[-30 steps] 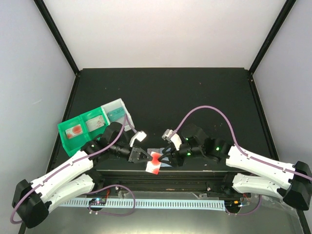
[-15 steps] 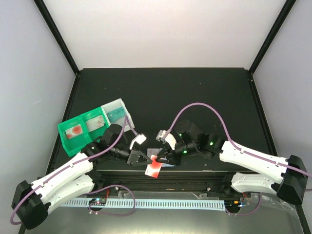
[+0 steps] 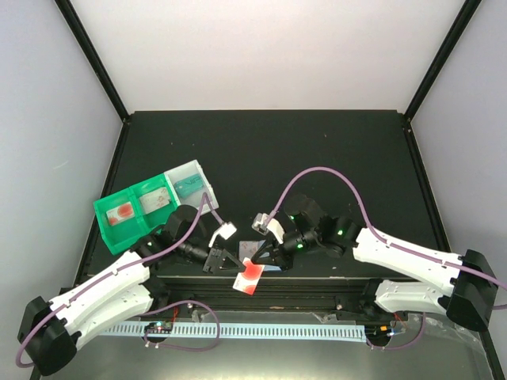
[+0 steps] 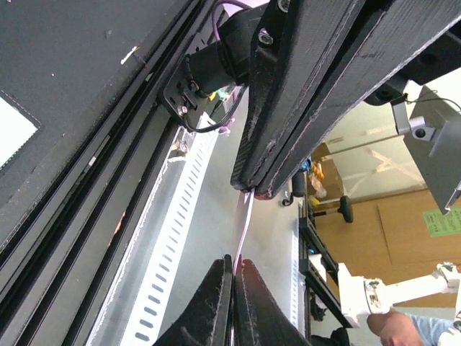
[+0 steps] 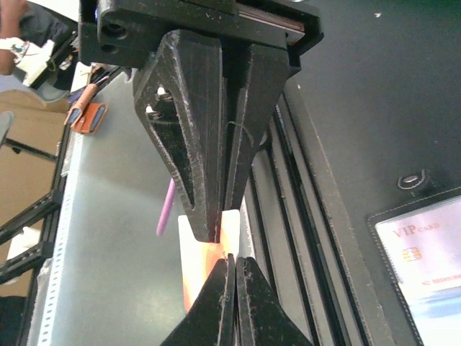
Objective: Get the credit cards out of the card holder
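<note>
A red-and-white credit card (image 3: 250, 277) hangs over the table's near edge, gripped from both sides. My left gripper (image 3: 236, 265) is shut on its left end, and the card shows edge-on (image 4: 243, 223) running up from my left gripper's tips (image 4: 234, 261). My right gripper (image 3: 260, 263) is shut on the opposite end. In the right wrist view the card (image 5: 193, 274) sits between my right gripper (image 5: 234, 258) and the left gripper's fingers (image 5: 198, 180). The card holder (image 5: 382, 249) lies open just behind, with a pale VIP card (image 5: 421, 259) in its pocket; in the top view the holder (image 3: 249, 249) is mostly hidden.
A green-and-clear compartment tray (image 3: 99, 212) stands at the left, with a red card (image 3: 124, 212) in a green cell and a teal one (image 3: 188, 184) in the clear cell. Black rails (image 5: 302, 209) run along the table's near edge.
My right gripper has moved left to the card and shut on it. The card and both grippers have shifted slightly toward the near edge.
</note>
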`<state>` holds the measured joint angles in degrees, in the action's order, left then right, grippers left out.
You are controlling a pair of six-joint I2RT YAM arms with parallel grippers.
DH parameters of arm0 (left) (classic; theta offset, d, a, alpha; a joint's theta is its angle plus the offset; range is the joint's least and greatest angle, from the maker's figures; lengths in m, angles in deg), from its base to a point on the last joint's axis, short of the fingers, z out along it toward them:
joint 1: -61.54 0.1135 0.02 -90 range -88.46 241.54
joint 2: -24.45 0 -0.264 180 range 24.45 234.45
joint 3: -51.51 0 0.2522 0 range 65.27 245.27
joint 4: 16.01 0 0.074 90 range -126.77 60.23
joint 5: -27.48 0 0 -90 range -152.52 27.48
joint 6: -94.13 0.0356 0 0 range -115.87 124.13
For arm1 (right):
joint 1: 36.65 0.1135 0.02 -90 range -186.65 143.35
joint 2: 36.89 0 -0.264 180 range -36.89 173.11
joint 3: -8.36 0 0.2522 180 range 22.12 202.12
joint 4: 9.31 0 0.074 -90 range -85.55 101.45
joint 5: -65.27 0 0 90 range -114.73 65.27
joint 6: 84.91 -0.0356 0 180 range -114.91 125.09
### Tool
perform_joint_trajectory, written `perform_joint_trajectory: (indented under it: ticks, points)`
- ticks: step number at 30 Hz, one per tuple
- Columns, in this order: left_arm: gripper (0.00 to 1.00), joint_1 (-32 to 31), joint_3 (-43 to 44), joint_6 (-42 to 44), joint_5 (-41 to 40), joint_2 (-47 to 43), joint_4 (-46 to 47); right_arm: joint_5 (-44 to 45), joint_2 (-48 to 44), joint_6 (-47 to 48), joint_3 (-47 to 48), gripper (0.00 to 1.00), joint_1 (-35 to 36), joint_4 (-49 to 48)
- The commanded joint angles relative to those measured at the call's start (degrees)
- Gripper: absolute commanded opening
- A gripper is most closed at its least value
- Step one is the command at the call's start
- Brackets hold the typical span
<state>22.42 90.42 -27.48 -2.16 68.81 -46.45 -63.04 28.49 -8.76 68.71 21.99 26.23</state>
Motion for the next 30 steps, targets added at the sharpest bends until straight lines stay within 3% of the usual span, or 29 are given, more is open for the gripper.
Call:
perform_joint_trajectory:
  ticks: [1,7,13,15,19,21,24,30]
  points:
    - [0.03,0.18,0.52,0.48,-1.91,-0.89,5.89,-9.62,1.25,-1.41,-1.66,0.01,0.87,-6.02]
    - [0.02,0.22,1.2,0.23,-1.59,-1.84,6.15,-11.27,0.83,-2.93,-3.28,0.07,0.8,-7.74]
    - [0.02,0.25,1.27,0.25,-1.6,-2.83,6.57,-11.15,-0.06,-2.72,-4.57,0.01,0.87,-8.74]
    - [0.13,0.23,1.37,-0.28,-2.95,-2.92,6.18,-10.68,0.0,-2.91,-4.66,0.01,0.81,-8.7]
    - [0.5,0.35,2.75,-2.41,-7.59,-4.56,5.28,-9.55,-0.4,-5.22,-4.6,0.01,0.73,-10.35]
    - [0.64,0.35,3.83,-4.32,-10.5,-6.3,6.21,-8.68,-0.87,-6.2,-4.58,0.01,0.54,-11.52]
    - [0.76,0.35,6.63,-5.8,-17.77,-8.96,3.89,-6.39,-1.5,-8.56,-4.42,0.01,0.18,-13.76]
    - [0.87,0.35,7.68,-12.13,-32.31,-17.2,2.43,0.19,-2.34,-18.42,-3.99,0.01,-0.44,-21.06]
